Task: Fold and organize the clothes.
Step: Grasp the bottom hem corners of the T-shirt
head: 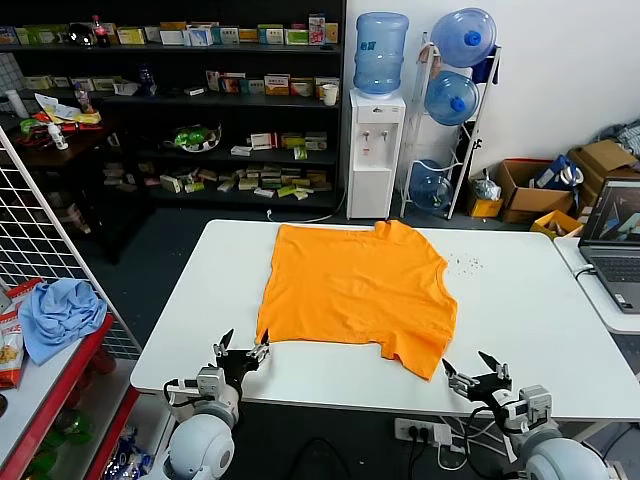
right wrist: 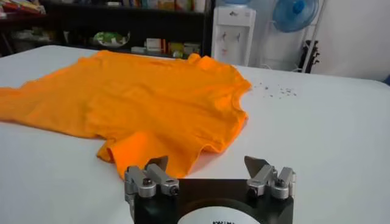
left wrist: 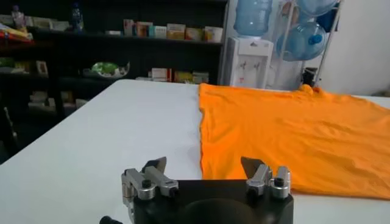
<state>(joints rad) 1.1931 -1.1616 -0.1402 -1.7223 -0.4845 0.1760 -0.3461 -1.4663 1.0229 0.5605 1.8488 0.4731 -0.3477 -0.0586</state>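
The clothes are one bright orange T-shirt spread flat on the white table, neck toward the right and one sleeve hanging toward the near right. My left gripper is open at the table's near edge, just short of the shirt's near left corner. At the near edge to the right, my right gripper also stands open, close to the sleeve. Neither holds anything. In the wrist views the left gripper and the right gripper both face the shirt.
A laptop sits on a side table at the right. A light blue cloth lies on a red shelf at the left beside a wire grid. Small dark specks dot the table right of the shirt. Shelves and a water dispenser stand behind.
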